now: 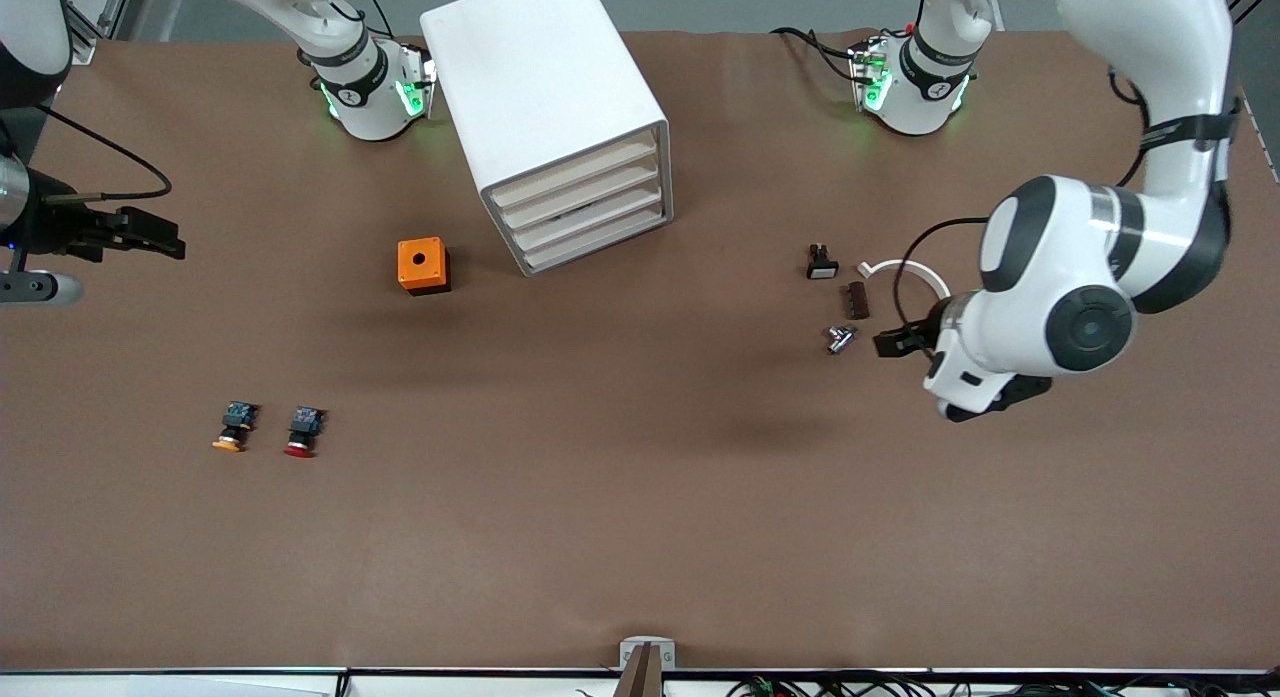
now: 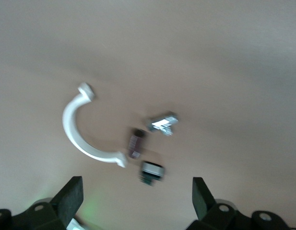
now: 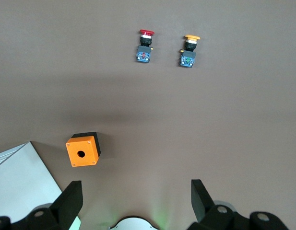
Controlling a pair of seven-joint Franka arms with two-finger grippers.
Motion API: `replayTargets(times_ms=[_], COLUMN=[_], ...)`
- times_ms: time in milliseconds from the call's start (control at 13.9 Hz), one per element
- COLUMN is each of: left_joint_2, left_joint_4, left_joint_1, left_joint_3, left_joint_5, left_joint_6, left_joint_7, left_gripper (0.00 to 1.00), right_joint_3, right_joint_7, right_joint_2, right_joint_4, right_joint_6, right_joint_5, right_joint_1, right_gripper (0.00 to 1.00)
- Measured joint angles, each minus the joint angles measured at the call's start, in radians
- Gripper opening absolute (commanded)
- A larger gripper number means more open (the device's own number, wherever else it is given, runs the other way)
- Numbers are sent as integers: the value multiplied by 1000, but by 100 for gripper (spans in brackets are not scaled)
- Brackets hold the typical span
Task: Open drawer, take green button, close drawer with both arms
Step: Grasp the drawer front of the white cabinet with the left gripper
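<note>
The white cabinet (image 1: 545, 87) stands toward the robots' bases, and its corner shows in the right wrist view (image 3: 13, 179). All four drawers are shut; the bottommost drawer (image 1: 598, 245) shows only its cream front. The green-capped button is hidden. My left gripper (image 1: 893, 342) (image 2: 138, 196) is open and empty, over the table beside a group of small parts at the left arm's end. My right gripper (image 1: 160, 241) (image 3: 136, 196) is open and empty, over the table's right arm end, apart from the cabinet.
An orange box (image 1: 423, 265) (image 3: 82, 149) sits beside the cabinet. A red-capped button (image 1: 303, 432) (image 3: 145, 45) and an orange-capped button (image 1: 233, 427) (image 3: 189, 50) lie nearer the front camera. A white curved clamp (image 1: 900, 270) (image 2: 78, 129), brown block (image 1: 857, 300), metal piece (image 1: 841, 338) and small switch (image 1: 821, 262) lie by the left gripper.
</note>
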Motion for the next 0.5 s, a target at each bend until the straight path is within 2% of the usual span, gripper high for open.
replayTargets(times_ms=[359, 502], left_joint_2=[161, 229], left_joint_4=[133, 159], left_joint_1=[-80, -112], left_joint_3=[-3, -3], left_joint_5=[-235, -306], left_joint_6=[-6, -6], left_joint_7=[-452, -594], left_gripper=[100, 100], right_joint_3=[-15, -18], right_joint_7=[0, 0], right_joint_2=[46, 50], right_joint_4=[6, 6], right_joint_6=[48, 48], right_joint_5=[-3, -3], right_joint_1=[-22, -35], right_gripper=[100, 100])
